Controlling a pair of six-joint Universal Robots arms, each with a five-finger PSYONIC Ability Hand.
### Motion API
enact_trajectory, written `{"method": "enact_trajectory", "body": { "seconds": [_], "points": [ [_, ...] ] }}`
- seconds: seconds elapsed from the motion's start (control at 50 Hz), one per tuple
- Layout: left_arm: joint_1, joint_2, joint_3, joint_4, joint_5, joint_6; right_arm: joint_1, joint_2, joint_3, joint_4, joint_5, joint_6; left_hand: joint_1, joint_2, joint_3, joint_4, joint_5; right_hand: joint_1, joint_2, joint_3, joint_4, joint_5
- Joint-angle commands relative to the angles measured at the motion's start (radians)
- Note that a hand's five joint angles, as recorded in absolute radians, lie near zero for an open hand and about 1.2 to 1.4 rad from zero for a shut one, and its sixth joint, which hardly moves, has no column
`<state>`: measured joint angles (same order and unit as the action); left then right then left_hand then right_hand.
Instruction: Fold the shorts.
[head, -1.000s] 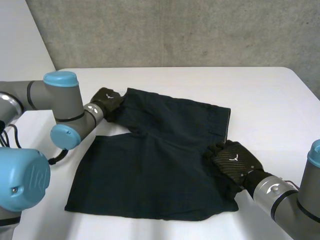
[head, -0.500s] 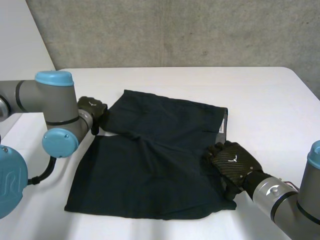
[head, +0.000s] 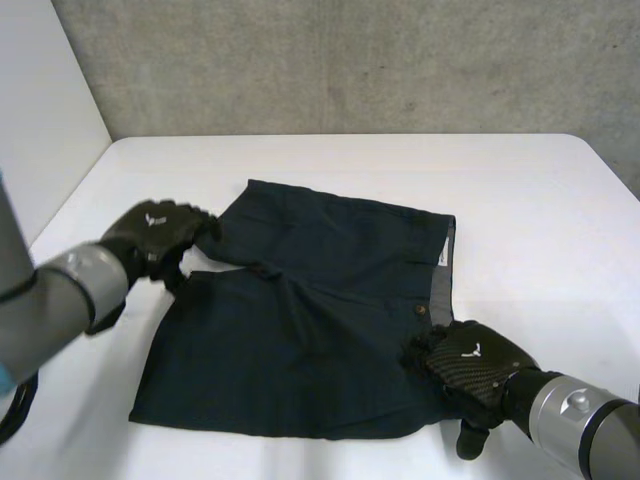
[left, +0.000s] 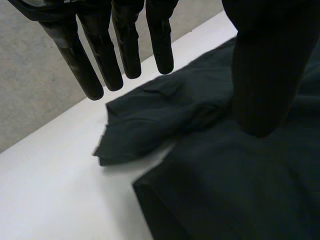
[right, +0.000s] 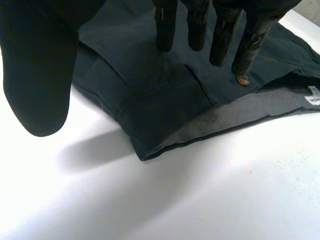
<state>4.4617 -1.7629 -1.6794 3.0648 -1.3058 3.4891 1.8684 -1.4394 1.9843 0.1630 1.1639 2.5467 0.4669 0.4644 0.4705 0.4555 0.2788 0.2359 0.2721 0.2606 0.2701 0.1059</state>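
Observation:
Dark navy shorts (head: 320, 310) lie flat on the white table (head: 520, 200), waistband to the right with a small button (head: 421, 311) and a white label (head: 440, 257). My left hand (head: 155, 235) hovers just off the far-left leg hem, fingers straight and apart from the thumb, holding nothing. In the left wrist view the hand (left: 125, 40) hangs above the leg's corner (left: 145, 125). My right hand (head: 470, 362) is at the near-right corner of the waistband. In the right wrist view its straight fingers (right: 165, 30) point down over the waistband (right: 165, 115) near the button (right: 243, 79), gripping no cloth.
A grey concrete wall (head: 350, 60) runs behind the table. Bare white tabletop lies on every side of the shorts. The table's left edge (head: 70, 190) is close to my left arm.
My left hand has let go of the far-left leg hem, opened, and drawn back to the left. My right hand has slid nearer along the waistband.

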Motion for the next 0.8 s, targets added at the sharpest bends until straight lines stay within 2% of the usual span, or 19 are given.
{"method": "enact_trajectory", "body": {
  "seconds": [0.02, 0.08, 0.1, 0.16, 0.24, 0.48, 0.7, 0.8],
  "points": [
    [0.007, 0.187, -0.305, 0.149, 0.000, 0.043, -0.002, 0.074, 0.007, -0.091, 0.005, 0.009, 0.046, 0.049, 0.042, 0.057, 0.060, 0.444, 0.408, 0.420, 0.410, 0.400],
    [0.007, 0.244, -0.379, 0.170, 0.002, 0.088, 0.002, 0.105, 0.007, -0.111, 0.005, 0.009, 0.046, 0.049, 0.042, 0.057, 0.060, 0.521, 0.485, 0.496, 0.487, 0.476],
    [0.008, 0.276, -0.422, 0.178, 0.003, 0.120, 0.003, 0.119, 0.005, -0.120, 0.002, 0.010, 0.046, 0.049, 0.042, 0.057, 0.060, 0.646, 0.610, 0.622, 0.612, 0.602],
    [0.008, 0.318, -0.479, 0.180, 0.005, 0.165, 0.005, 0.131, 0.002, -0.134, 0.003, 0.010, 0.046, 0.049, 0.042, 0.057, 0.060, 0.774, 0.737, 0.749, 0.739, 0.729],
    [0.010, 0.347, -0.563, 0.181, 0.008, 0.199, -0.002, 0.131, 0.002, -0.167, 0.003, 0.027, 0.049, 0.052, 0.045, 0.060, 0.063, 1.148, 1.112, 1.124, 1.114, 1.104],
    [0.030, 0.301, -0.634, 0.252, 0.010, 0.202, -0.005, 0.106, -0.010, -0.284, -0.001, 0.263, 0.049, 0.052, 0.045, 0.060, 0.063, 1.160, 1.124, 1.136, 1.126, 1.116],
    [0.034, 0.166, -0.611, 0.301, 0.003, 0.209, -0.021, 0.119, -0.012, -0.322, 0.022, 0.288, 0.070, 0.072, 0.066, 0.081, 0.083, 1.160, 1.124, 1.136, 1.126, 1.116],
    [0.034, 0.100, -0.577, 0.307, -0.006, 0.209, -0.020, 0.119, -0.012, -0.344, 0.034, 0.287, 0.146, 0.148, 0.142, 0.157, 0.159, 1.160, 1.124, 1.136, 1.126, 1.116]
  ]
}}
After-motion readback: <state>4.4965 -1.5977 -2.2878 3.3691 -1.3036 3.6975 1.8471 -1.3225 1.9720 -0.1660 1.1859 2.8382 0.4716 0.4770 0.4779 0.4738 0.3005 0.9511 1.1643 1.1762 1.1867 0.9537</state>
